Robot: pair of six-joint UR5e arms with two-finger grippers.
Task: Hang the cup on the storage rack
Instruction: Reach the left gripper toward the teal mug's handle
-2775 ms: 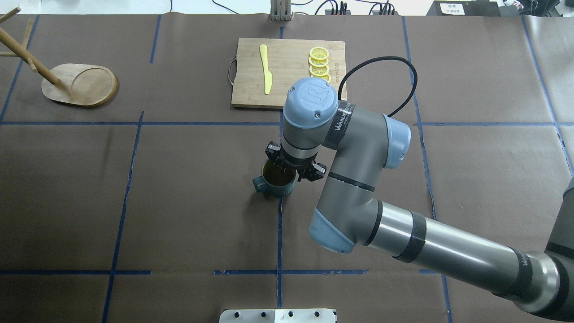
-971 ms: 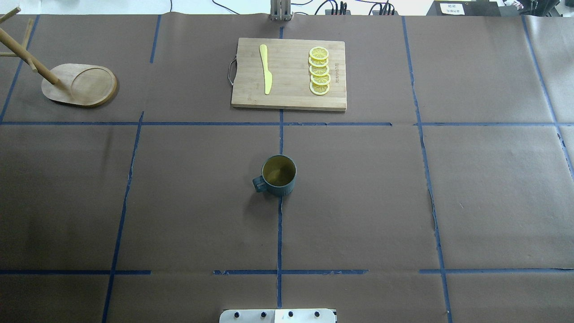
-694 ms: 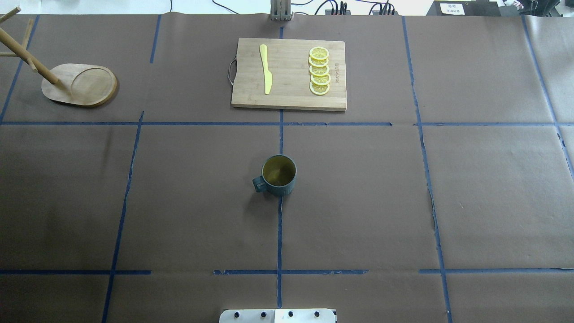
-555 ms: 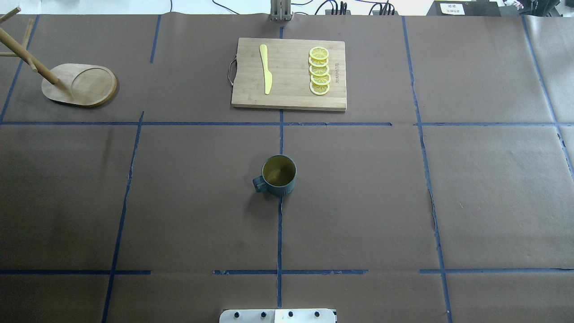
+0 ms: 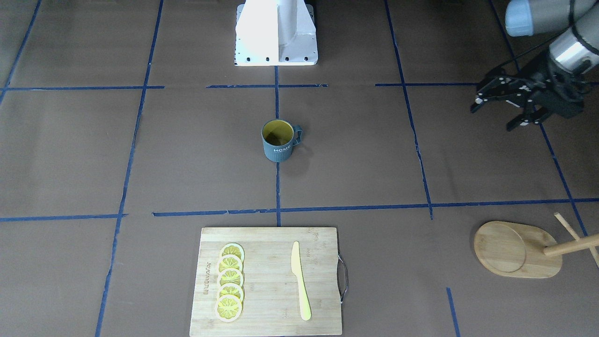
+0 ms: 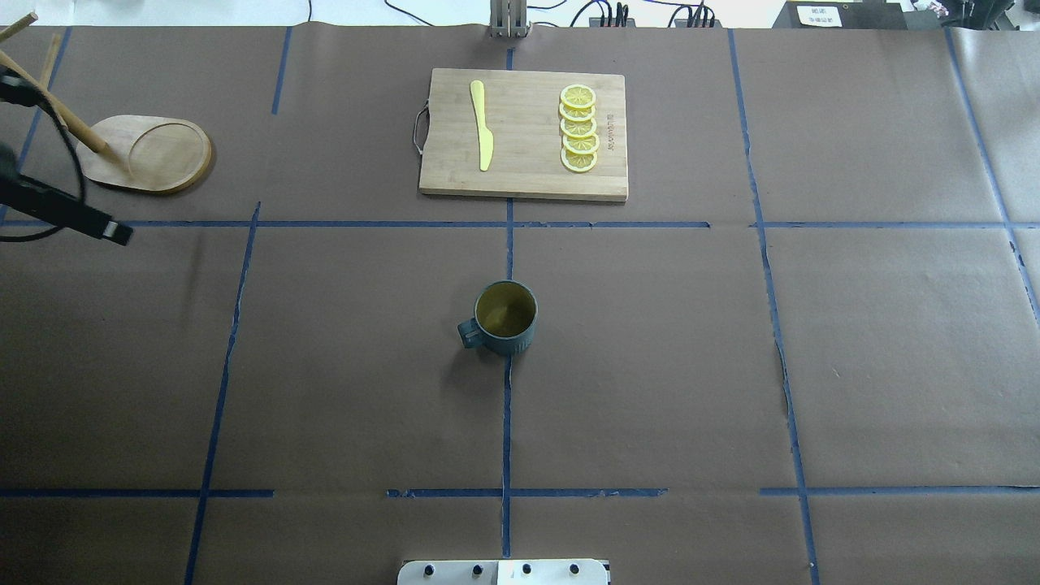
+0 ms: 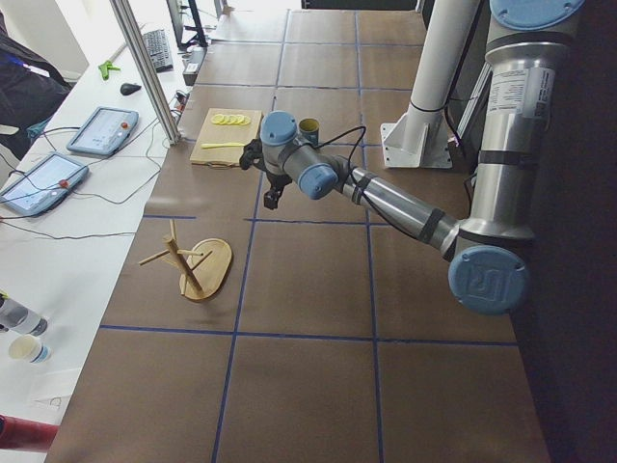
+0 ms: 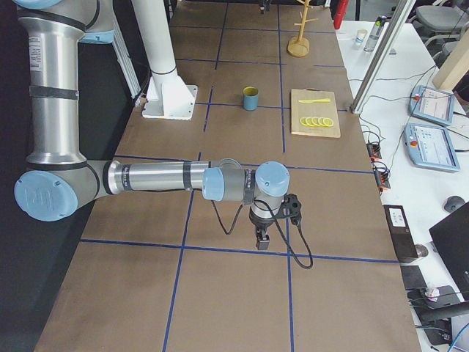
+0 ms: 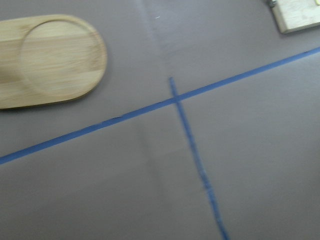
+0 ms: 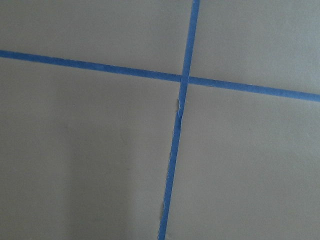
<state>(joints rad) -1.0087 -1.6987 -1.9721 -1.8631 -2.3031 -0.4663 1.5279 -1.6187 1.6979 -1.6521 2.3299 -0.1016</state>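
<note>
**Operator:** What has changed?

**Inspector:** Front-facing view first. The arm that stood over the cup [image 5: 280,140] seconds ago has gone from it. The cup stands upright and free on the bench [image 5: 140,154], with its handle toward the robot's left. Your left hand [image 5: 493,116] has come in well to the cup's left, fingers spread wide and holding nothing. I judge the pick now falls to that arm, and nothing is hung yet.

**Operator:** And from above?

**Inspector:** You see only a dark part of the left hand at the frame edge. It is near the storage rack [image 6: 154,154] and well apart from the cup.

**Operator:** The side views?

**Inspector:** From the left end, the left arm [image 7: 386,198] reaches out low, its hand angled down at the bench short of the cup. From the right end, the right hand [image 8: 261,238] points down, well apart from the cup. You cannot tell from there whether its fingers are spread or closed.

**Operator:** The wrist views?

**Inspector:** The left one is blurred and shows the rack's base. Neither shows the cup.
</note>
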